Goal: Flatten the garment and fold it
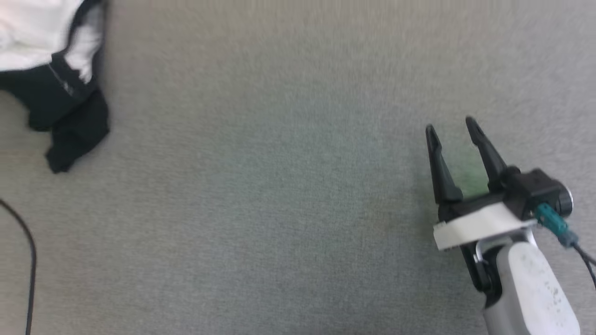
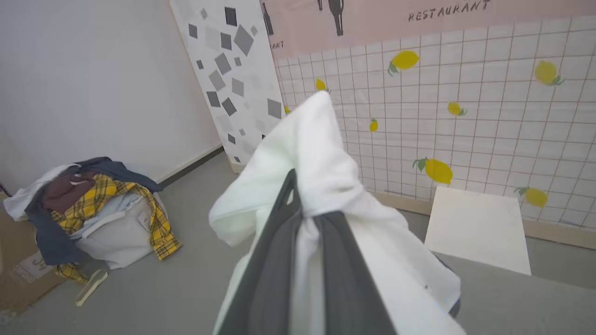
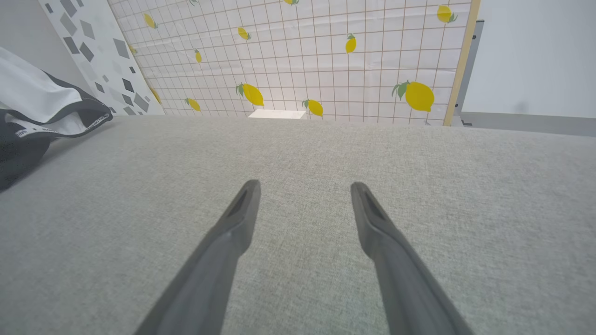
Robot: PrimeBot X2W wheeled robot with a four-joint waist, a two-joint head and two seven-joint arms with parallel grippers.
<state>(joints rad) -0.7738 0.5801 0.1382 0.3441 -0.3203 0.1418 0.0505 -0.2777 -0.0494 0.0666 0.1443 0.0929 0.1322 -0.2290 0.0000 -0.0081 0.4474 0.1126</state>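
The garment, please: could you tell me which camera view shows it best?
The left wrist view: the garment looms large, its white cloth pinched in the shut left gripper. The head view has a blurred white-and-black part in its upper left corner, cut off; the right wrist view, a fold at its left edge.

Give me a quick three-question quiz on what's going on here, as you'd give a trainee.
1. True or false: the right fingers grip the garment.
2. Which fingers are shut on white cloth? A: the left fingers. B: the right ones. C: neither pair.
3. Fill in: the tiled wall panel is printed with yellow ____.
Key: 1 false, they stand open over the grey surface, apart from the cloth. 2 A. 3 lemons.
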